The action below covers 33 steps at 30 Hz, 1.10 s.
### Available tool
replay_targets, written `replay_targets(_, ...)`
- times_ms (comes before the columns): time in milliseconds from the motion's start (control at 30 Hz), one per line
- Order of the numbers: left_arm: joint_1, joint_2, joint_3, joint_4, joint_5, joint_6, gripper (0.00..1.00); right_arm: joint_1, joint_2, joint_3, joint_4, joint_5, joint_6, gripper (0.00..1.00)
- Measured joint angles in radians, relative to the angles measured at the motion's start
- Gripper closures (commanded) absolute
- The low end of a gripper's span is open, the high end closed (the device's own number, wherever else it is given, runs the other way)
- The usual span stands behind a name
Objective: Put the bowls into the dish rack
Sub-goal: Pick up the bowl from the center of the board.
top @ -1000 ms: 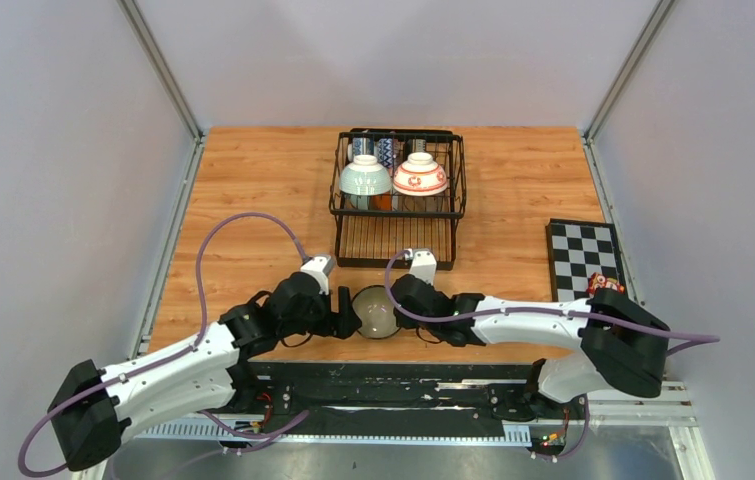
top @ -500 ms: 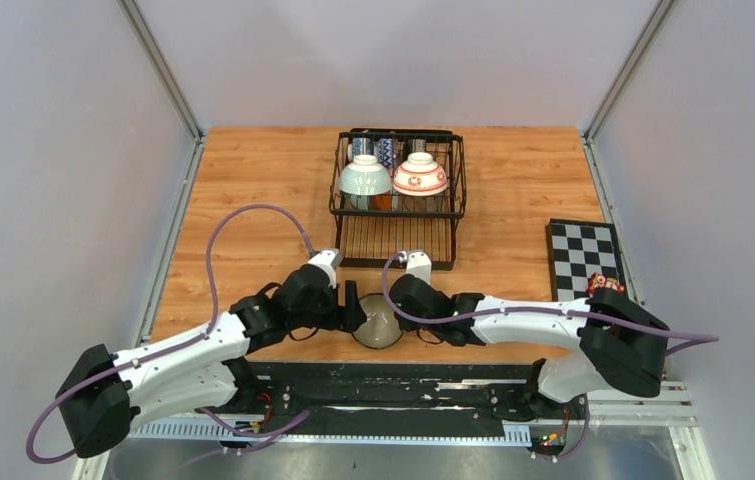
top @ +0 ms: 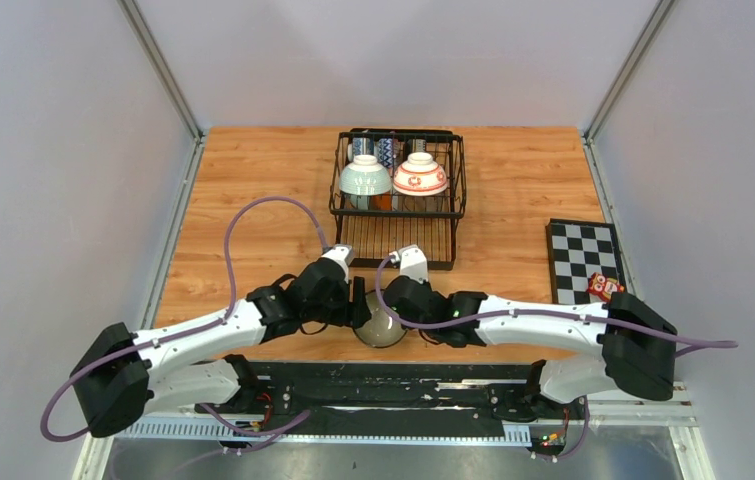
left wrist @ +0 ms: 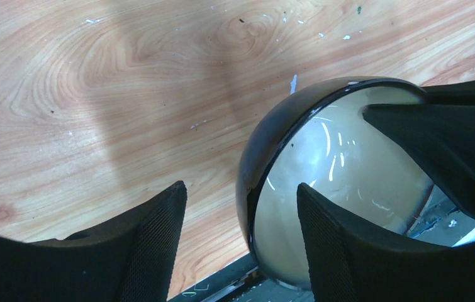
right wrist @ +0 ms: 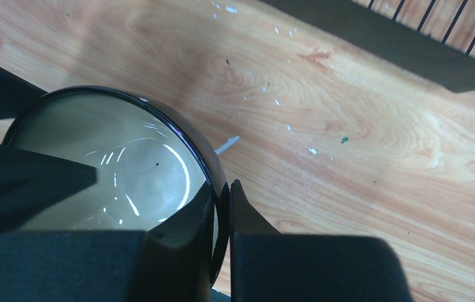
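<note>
Bowl (top: 380, 322): tilted, at the middle of the table's (top: 253, 180) near edge, apart from the dish rack (top: 398, 215). My right gripper (right wrist: 222, 207) pinches its rim, one finger inside. My left gripper (left wrist: 240, 189) straddles the rim, jaws wide. Glazed ceramic, so probably stiff, slick and chippable; the rim looks like the best hold.

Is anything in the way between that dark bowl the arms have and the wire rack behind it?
Nothing visible. Only bare table lies between the dark bowl and the rack's front shelf; the green bowl and the red-and-white bowl sit farther back.
</note>
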Motion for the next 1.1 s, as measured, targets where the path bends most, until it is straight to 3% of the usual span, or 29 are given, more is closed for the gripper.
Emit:
replay_targets(133,-0.008,0.036,0.019,0.001,-0.006,0.0,0.44,0.028,0.0,0.052,-0.032,0.047,-0.019,0.97)
replay_targets(300,-0.014,0.048,0.023,0.002,-0.009,0.0,0.61,0.075,0.001,0.109,-0.085,0.11,-0.043,0.97)
replay_targets(533,-0.019,0.044,0.039,-0.001,-0.011,0.0,0.7,0.114,0.035,0.178,-0.166,0.201,-0.056,0.97)
replay_targets(700,-0.02,0.033,0.039,-0.005,-0.011,0.003,0.99,0.127,0.048,0.188,-0.188,0.237,-0.06,0.97)
replay_targets(1100,-0.026,-0.012,0.019,-0.011,-0.01,0.013,1.0,0.148,0.065,0.217,-0.22,0.257,-0.062,0.97)
